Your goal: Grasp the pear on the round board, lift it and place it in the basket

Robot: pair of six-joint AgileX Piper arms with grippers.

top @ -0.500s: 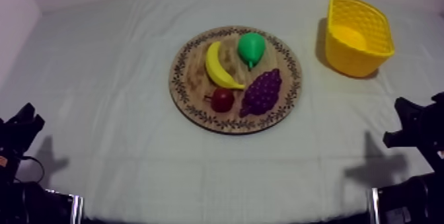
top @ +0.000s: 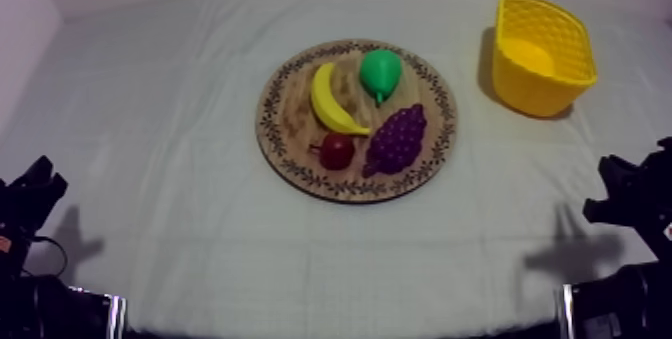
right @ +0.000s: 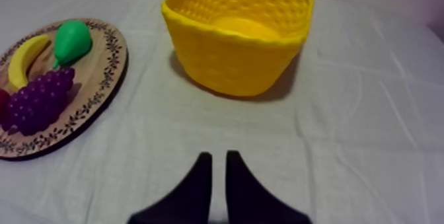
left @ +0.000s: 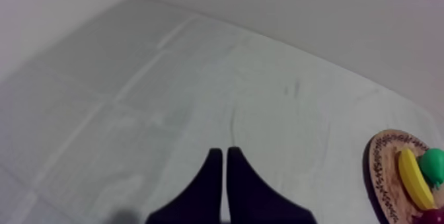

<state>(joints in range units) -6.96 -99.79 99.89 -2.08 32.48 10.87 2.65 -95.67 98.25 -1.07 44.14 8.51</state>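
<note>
**Desk:** Where do your grippers stand?

**Me:** My right gripper (right: pixel 215 154) is slightly open on nothing, its fingers standing just a little apart low over the tabletop (top: pixel 180 113). My left gripper (left: pixel 222 150) is clenched, empty, at its own side. From the right gripper, the yellow basket (right: pixel 231 61) sits at twelve o'clock, close ahead, and the wooden board (right: pixel 106 88) at ten.

**Desk:** And the pear?

**Me:** The pear (top: pixel 380 71) lies on the board, at about one o'clock on it in the top view, with its stem toward six. The banana (top: pixel 330 98) is just beside it at eight o'clock and the bunch of grapes (top: pixel 397 138) is near at six. The small red fruit (top: pixel 336 150) is farther off at seven.

**Desk:** How will it handle?

**Me:** I judge it a light, hard, glossy toy, so probably slippery and ready to roll. I would take it across the fat belly and not the taper by the stem, where the fingers could squeeze it out. The banana-side finger needs care, since the gap there is tight.

**Desk:** Anything changed in the last half second?

**Me:** The fruit, board and basket lie as they did. My right arm (top: pixel 630 198) has shifted a touch lower at four o'clock, and its shadow (top: pixel 565 253) has moved with it. The left has not moved.
</note>
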